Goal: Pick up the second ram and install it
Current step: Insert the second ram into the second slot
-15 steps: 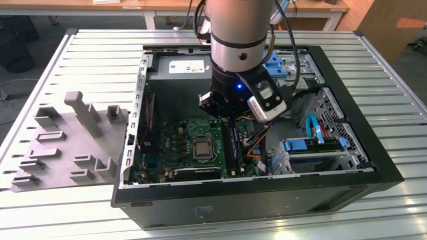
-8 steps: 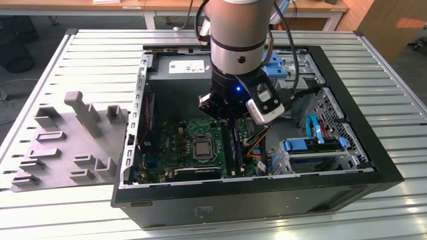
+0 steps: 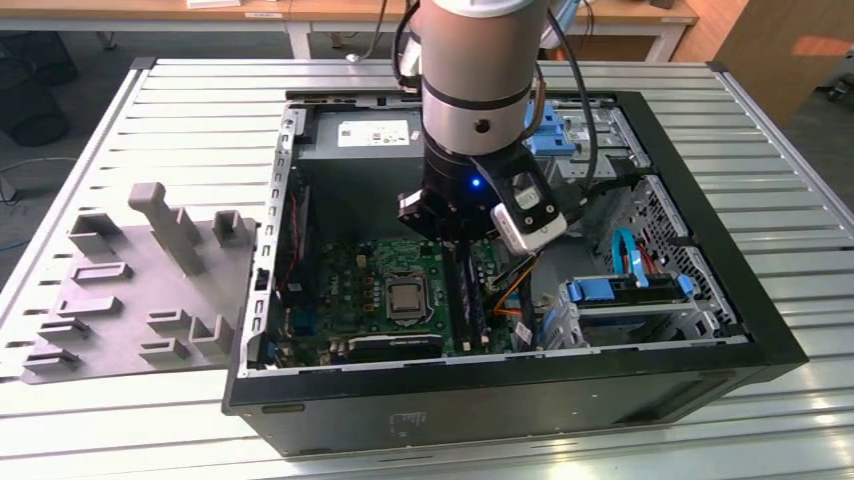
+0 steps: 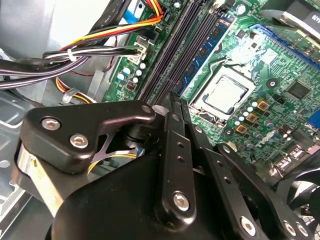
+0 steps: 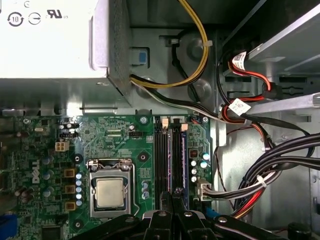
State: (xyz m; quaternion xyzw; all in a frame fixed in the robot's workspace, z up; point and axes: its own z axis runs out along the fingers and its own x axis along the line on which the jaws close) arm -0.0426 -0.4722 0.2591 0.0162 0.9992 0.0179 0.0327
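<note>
The second ram [image 5: 181, 155], judged light, stiff and fragile and best pinched across its top edge, is seen standing in a slot by the motherboard's [image 5: 115, 135] cable-side edge. The gripper [image 5: 173, 194] is closed at its end; whether it is held cannot be told.

The worktop [image 3: 761, 140] is ribbed bare metal, dull silver, and the grey moulded fixture [image 3: 134, 290] on it looks like matt plastic. The computer case [image 3: 467, 410] has a smooth black painted shell over bare grey sheet metal; the green motherboard [image 5: 115, 140] is glossy, its processor lid [image 5: 110, 192] brushed metal. The hand [image 4: 176, 105] is satin black with shiny metal screws [image 4: 181, 201].
</note>
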